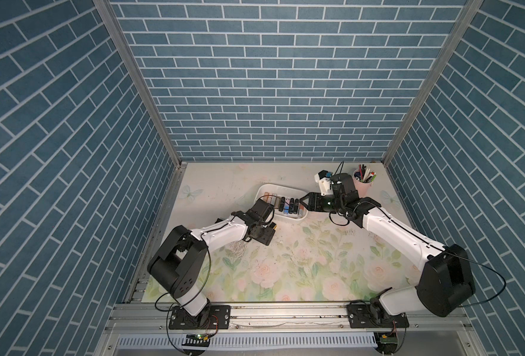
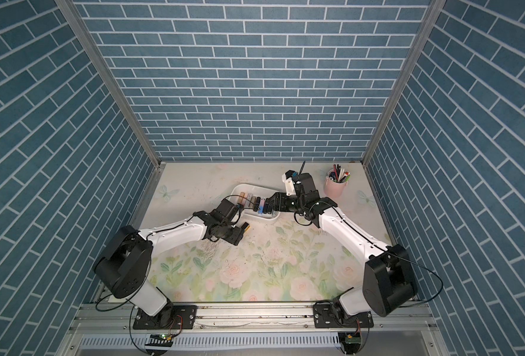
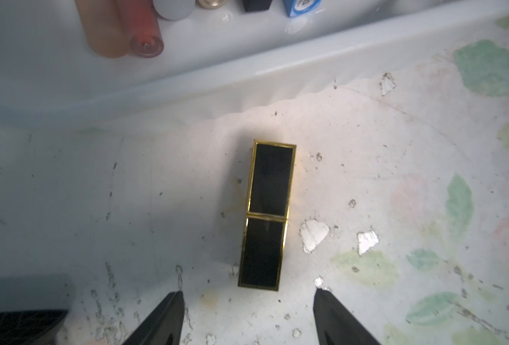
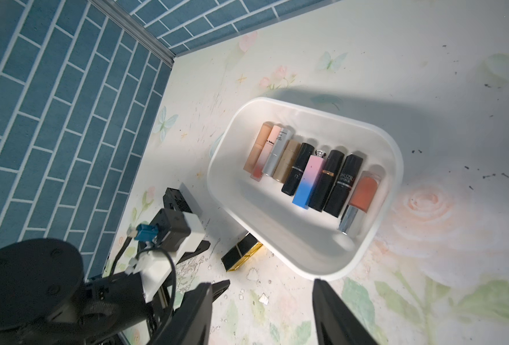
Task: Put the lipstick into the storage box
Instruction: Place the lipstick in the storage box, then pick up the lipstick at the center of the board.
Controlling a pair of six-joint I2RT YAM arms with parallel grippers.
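The lipstick is a square black tube with gold edges, lying flat on the floral mat just outside the near wall of the storage box; it also shows in the right wrist view and in a top view. My left gripper hangs over it, open, its tips just short of the tube's near end and wider than the tube. The white storage box holds a row of several lipsticks. My right gripper is open and empty above the box's right end.
A pink pen cup full of pens stands at the back right, behind the right wrist. The left arm's wrist and camera sit close beside the box's near left corner. Blue brick walls enclose the mat on three sides.
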